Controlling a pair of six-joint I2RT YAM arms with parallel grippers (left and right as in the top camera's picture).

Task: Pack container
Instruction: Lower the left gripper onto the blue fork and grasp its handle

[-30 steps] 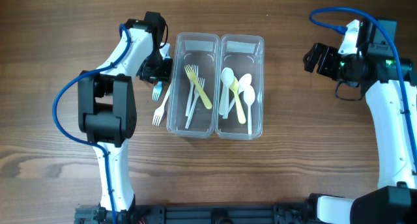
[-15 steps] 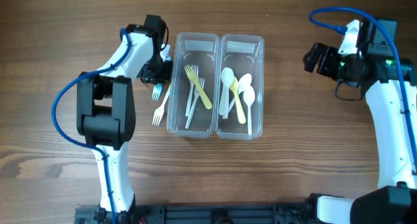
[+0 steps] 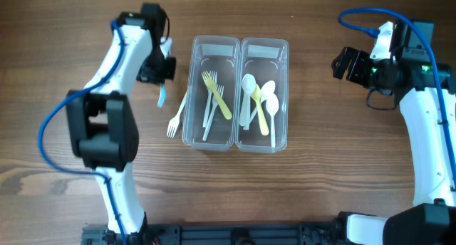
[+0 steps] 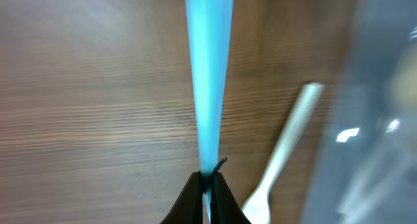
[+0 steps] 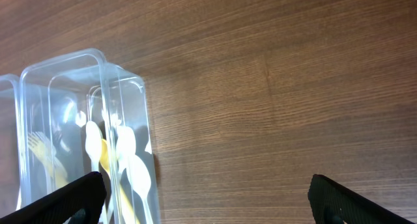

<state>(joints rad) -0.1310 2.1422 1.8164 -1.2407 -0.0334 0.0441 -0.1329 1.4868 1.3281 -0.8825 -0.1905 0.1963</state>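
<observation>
Your left fingers (image 4: 190,203) are pressed together on the thin neck of the blue utensil (image 4: 208,74), pinching it near the head so that the handle runs straight out from them. That grip leaves the handle on one side of the fingers and the head on the other. Its head is out of the wrist view and small from overhead, so you cannot tell fork from spoon here. Overhead, the blue utensil sits left of the fork bin (image 3: 212,51), over bare desk (image 3: 57,31), not yet above the bin's rim. A white fork (image 3: 175,115) lies flat on the desk just beside the fork bin's left wall, nearer to you than the held piece. It looks to be waiting its turn. Forks are gathered in the left bin and spoons in the spoon bin (image 3: 265,51) touching it on the right, so sorting by kind seems intended. Your right fingers (image 5: 71,199) are spread wide and hold nothing, parked well right of both bins.
</observation>
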